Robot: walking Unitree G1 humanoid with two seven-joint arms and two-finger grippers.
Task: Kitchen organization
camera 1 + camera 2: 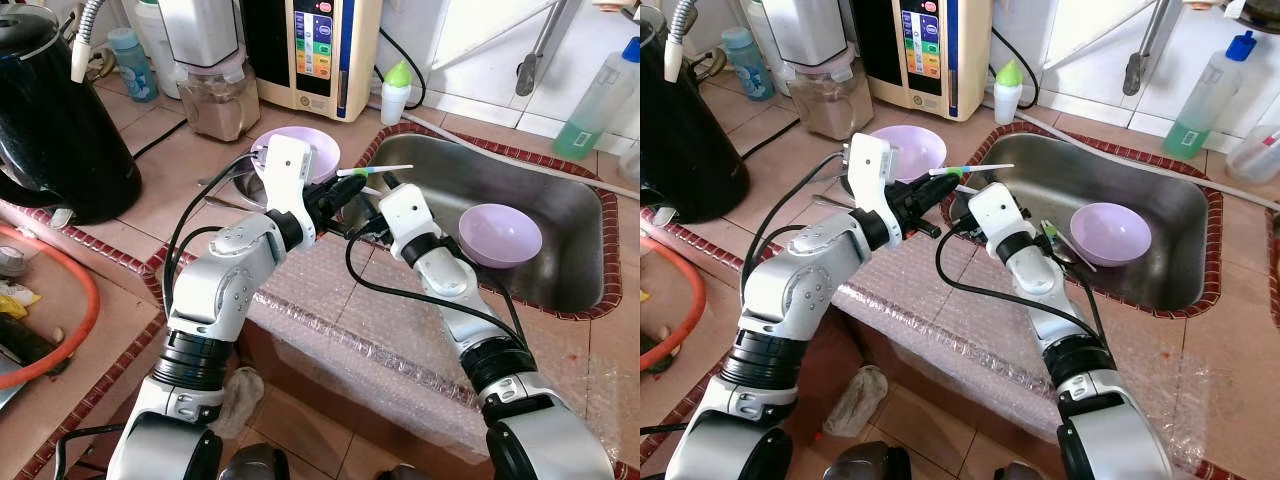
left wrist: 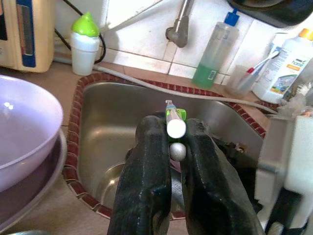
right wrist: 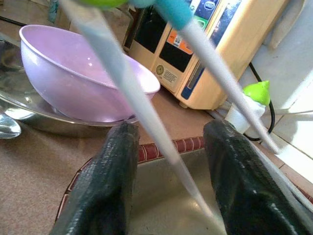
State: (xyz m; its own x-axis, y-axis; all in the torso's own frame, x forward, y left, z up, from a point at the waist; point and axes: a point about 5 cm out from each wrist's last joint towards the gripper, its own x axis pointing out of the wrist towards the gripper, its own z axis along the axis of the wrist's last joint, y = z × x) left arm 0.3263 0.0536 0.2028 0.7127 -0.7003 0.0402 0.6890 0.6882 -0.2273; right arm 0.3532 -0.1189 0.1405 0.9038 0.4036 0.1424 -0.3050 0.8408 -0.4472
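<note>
My left gripper (image 1: pixel 340 195) hovers over the sink's near-left corner, shut on two thin utensils (image 1: pixel 375 170) with pale handles, one with a green and a blue band side by side. In the left wrist view their round ends (image 2: pixel 176 128) sit pinched between the black fingers (image 2: pixel 146 166). My right gripper (image 3: pixel 168 171) is open just beneath those handles (image 3: pixel 132 98), which cross above the gap between its fingers. One purple bowl (image 1: pixel 498 235) lies in the steel sink (image 1: pixel 560 170). A second purple bowl (image 1: pixel 305 148) rests in a metal dish on the counter behind my left gripper.
A black kettle (image 1: pixel 55 110) stands at the left, with a blender jar (image 1: pixel 215 95) and a water purifier (image 1: pixel 315 50) behind. A green-capped bottle (image 1: pixel 397 92) and a soap bottle (image 1: pixel 600 95) flank the faucet (image 1: pixel 535 55). Bubble wrap (image 1: pixel 350 320) covers the near counter.
</note>
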